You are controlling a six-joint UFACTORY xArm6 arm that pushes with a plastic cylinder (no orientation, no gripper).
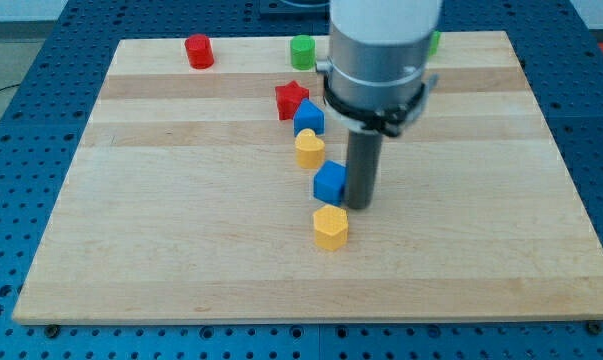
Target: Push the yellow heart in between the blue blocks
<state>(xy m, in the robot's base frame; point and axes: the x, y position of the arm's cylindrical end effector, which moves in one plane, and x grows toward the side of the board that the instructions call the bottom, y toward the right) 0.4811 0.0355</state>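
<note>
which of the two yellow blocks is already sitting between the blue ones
The upper yellow block, flanked by the blue block above and the blue block below. The other yellow block lies below both, near my tip.

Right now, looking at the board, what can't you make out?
- Green block at the view's top: mostly hidden behind the arm's housing, shape unreadable.
- My tip: beside the lower blue block; contact cannot be told.
- Board's top edge behind the arm: hidden.
</note>
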